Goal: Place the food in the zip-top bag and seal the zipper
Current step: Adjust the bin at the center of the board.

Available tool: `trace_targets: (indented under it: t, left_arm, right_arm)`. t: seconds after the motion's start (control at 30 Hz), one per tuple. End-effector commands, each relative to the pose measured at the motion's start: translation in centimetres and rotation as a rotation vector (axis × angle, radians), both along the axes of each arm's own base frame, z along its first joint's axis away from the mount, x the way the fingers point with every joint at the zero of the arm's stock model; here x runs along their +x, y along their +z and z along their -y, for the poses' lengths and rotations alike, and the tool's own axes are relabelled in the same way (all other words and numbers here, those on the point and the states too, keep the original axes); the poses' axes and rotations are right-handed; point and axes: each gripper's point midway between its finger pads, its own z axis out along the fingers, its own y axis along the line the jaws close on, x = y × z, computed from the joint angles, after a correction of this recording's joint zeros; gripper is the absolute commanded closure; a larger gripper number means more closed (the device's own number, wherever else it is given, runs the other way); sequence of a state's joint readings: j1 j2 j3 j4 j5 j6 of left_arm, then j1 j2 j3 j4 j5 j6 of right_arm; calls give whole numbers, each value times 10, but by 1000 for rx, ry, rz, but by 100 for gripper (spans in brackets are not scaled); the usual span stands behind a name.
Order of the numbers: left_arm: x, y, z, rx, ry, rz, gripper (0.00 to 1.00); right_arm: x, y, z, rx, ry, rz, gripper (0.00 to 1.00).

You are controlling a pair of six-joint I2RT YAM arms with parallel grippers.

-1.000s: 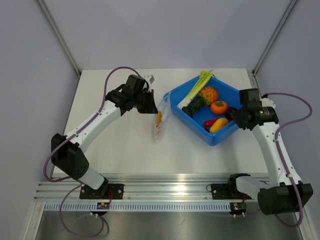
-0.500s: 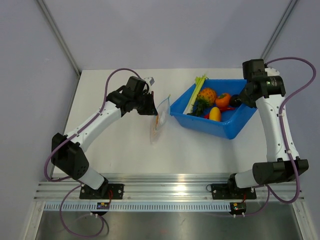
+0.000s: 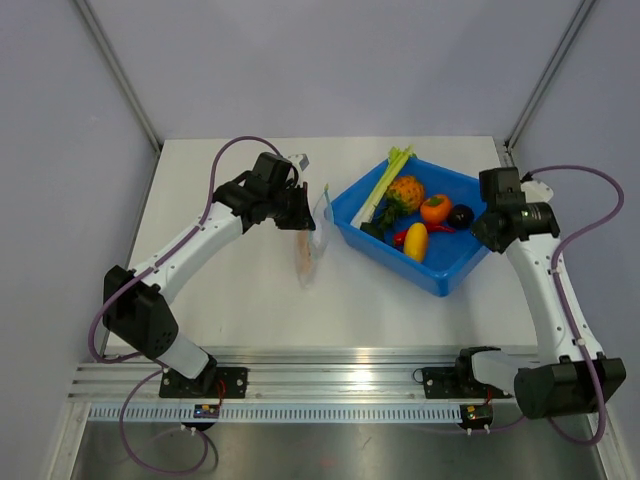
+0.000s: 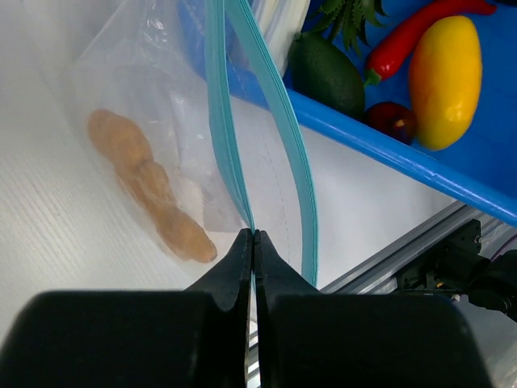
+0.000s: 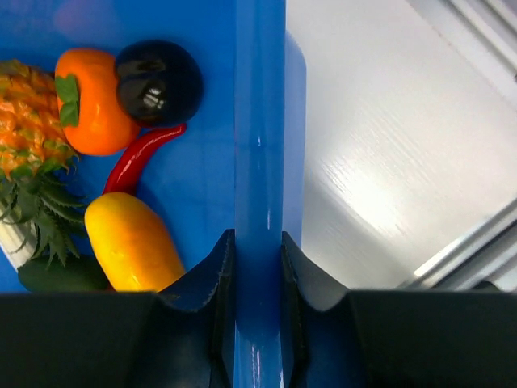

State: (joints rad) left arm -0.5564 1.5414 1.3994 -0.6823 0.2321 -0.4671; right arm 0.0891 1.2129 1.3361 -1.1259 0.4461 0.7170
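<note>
My left gripper (image 3: pixel 305 215) (image 4: pixel 254 236) is shut on one lip of the zipper (image 4: pixel 216 121), holding the zip-top bag (image 3: pixel 310 245) (image 4: pixel 161 97) upright with its mouth open toward the tray. An orange lumpy cluster (image 4: pixel 149 186) (image 3: pixel 303 256) lies inside the bag. My right gripper (image 3: pixel 478 228) (image 5: pixel 258 238) is shut on the right wall of the blue tray (image 3: pixel 440 278) (image 5: pixel 260 121). The yellow oblong piece (image 3: pixel 416 241) (image 5: pixel 133 242) and red chili (image 5: pixel 142 158) (image 4: pixel 414 32) lie in the tray.
The tray also holds a leek stalk (image 3: pixel 384 182), a pineapple (image 3: pixel 405 192), a round orange fruit (image 3: pixel 436 209), a dark round fruit (image 3: pixel 460 214) and a green avocado (image 4: pixel 327 74). An aluminium rail (image 3: pixel 340 375) runs along the near table edge.
My right arm lifted and tilted the tray toward the bag, then lowered it again; the food slid but stayed in the tray. The bag shifted slightly left.
</note>
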Motion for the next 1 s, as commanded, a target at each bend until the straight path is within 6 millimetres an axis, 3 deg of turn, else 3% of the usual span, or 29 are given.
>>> trace_targets:
  t: [0.0, 0.03, 0.1, 0.27, 0.4, 0.53, 0.63, 0.73, 0.77, 0.83, 0.9, 0.97]
  left_arm:
    - [7, 22, 2, -28, -11, 77, 100]
    - [8, 24, 1, -26, -10, 83, 100]
    - [9, 26, 0, -21, -9, 91, 100]
    - [7, 27, 0, -27, -11, 90, 100]
    - [6, 21, -1, -22, -9, 82, 100]
    - [8, 18, 2, -23, -14, 75, 100]
    - [8, 19, 4, -31, -18, 69, 100]
    - [8, 19, 4, -30, -20, 68, 100]
    - [8, 20, 4, -28, -19, 70, 100]
    - [8, 18, 4, -24, -19, 65, 100]
    - [8, 18, 4, -27, -19, 64, 100]
    - [9, 18, 5, -31, -16, 62, 100]
  right_arm:
    - [14, 7, 4, 59, -123, 270, 100]
    - [9, -16, 5, 76, -175, 265, 100]
    - [4, -30, 8, 124, -264, 331, 100]
    - [-9, -53, 16, 198, -451, 409, 100]
    - [-36, -75, 22, 266, -659, 389, 100]
    - [-42, -100, 5, 431, -787, 374, 100]
    - [-33, -109, -3, 485, -775, 374, 100]
    - [-19, -109, -9, 489, -712, 367, 92]
    - [-17, -109, -11, 489, -698, 357, 82]
    - [-7, -107, -19, 482, -606, 330, 72]
    - [4, -98, -30, 487, -478, 317, 57]
    - [16, -86, -39, 490, -360, 344, 52]
